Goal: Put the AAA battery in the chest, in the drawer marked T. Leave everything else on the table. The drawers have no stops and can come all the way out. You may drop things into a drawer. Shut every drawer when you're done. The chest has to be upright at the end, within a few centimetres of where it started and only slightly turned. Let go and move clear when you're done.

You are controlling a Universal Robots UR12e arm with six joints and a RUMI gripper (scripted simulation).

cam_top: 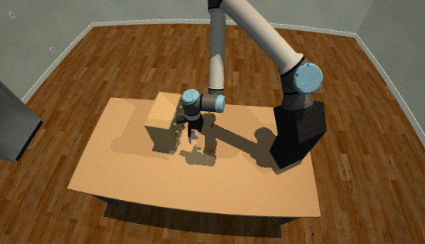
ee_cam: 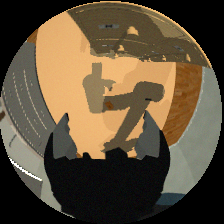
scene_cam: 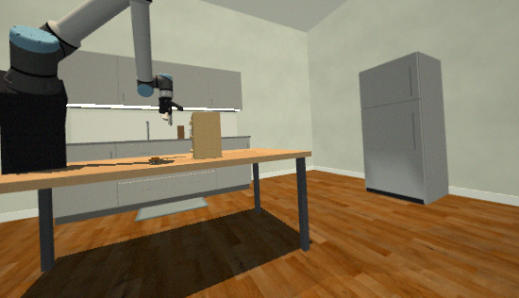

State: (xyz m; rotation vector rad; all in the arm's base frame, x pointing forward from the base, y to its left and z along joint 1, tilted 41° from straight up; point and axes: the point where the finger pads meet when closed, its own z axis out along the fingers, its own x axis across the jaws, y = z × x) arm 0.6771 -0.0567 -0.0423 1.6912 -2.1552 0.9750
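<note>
My gripper (cam_top: 192, 138) (scene_cam: 168, 119) (ee_cam: 105, 111) hung wide open, holding nothing
I couldn't confirm the battery; I expected it light, rigid, prone to roll, best pinched mid-barrel

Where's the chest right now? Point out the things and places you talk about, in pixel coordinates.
In the top view the chest (cam_top: 159, 111) (scene_cam: 207, 135) stands upright on the left half of the table (cam_top: 193, 194) (scene_cam: 274, 154), just left of the open hand (cam_top: 190, 130) (scene_cam: 168, 119) (ee_cam: 107, 132); the exterior view shows it right of the hand.

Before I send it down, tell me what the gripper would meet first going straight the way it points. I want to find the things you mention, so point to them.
Probably the table (cam_top: 232, 191) (scene_cam: 269, 153) (ee_cam: 55, 45): the gripper (cam_top: 192, 138) (scene_cam: 167, 121) (ee_cam: 105, 111) points down. Depth is unclear, so the small brown thing (cam_top: 210, 150) (scene_cam: 154, 158) (ee_cam: 109, 105) might be in line.
</note>
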